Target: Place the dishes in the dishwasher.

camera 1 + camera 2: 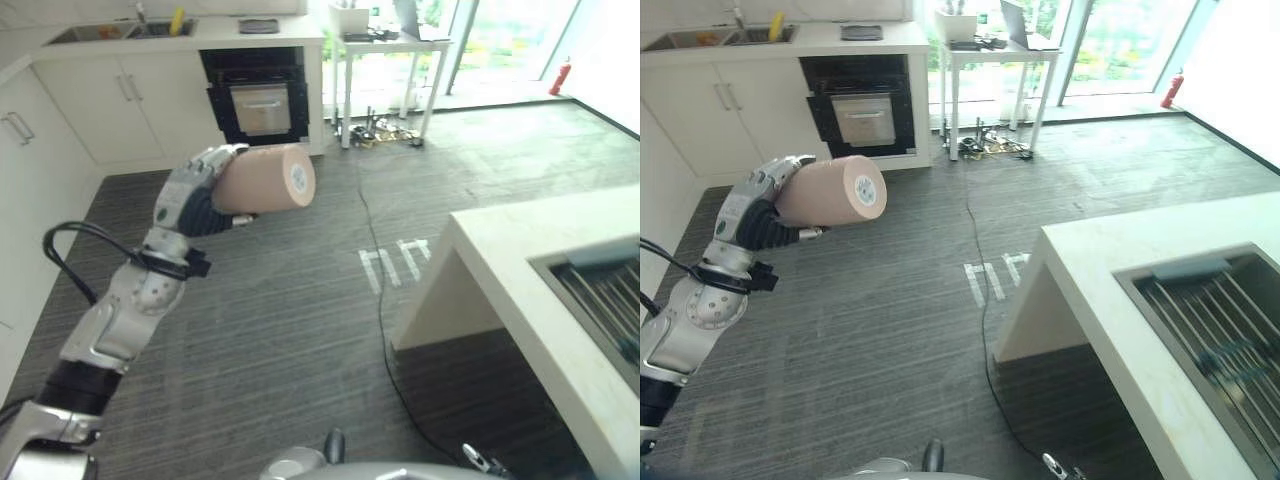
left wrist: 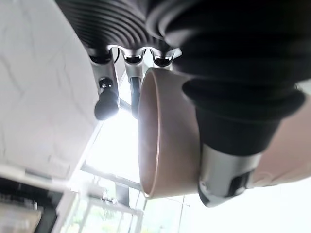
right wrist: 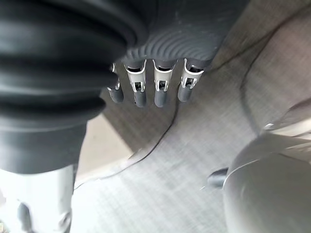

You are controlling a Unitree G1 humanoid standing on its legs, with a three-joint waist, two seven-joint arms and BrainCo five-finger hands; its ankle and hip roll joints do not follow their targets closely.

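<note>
The left hand (image 1: 196,190) gripped a pink cup (image 1: 265,180), its long axis level, base toward three o'clock. The right hand (image 3: 150,92) hung slack, holding nothing.

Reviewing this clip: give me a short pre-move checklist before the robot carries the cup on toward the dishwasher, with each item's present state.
1. Cup secured: the left hand has fingers and thumb curled round the pink cup. Ok.
2. Cup attitude: it lies on its side in the air, base facing the camera. Ok if empty.
3. Cup contents: the inside visible in the left wrist view looks empty, though not all of it shows. Cannot tell.
4. Right hand free: fingers relaxed, holding nothing, over the floor. Ok.
5. Path: a black cable runs across the floor ahead. Not ok; mind it.
6. Dishwasher ready: a dark open appliance sits under the far counter; whether it is the dishwasher is unclear. Cannot tell.
</note>
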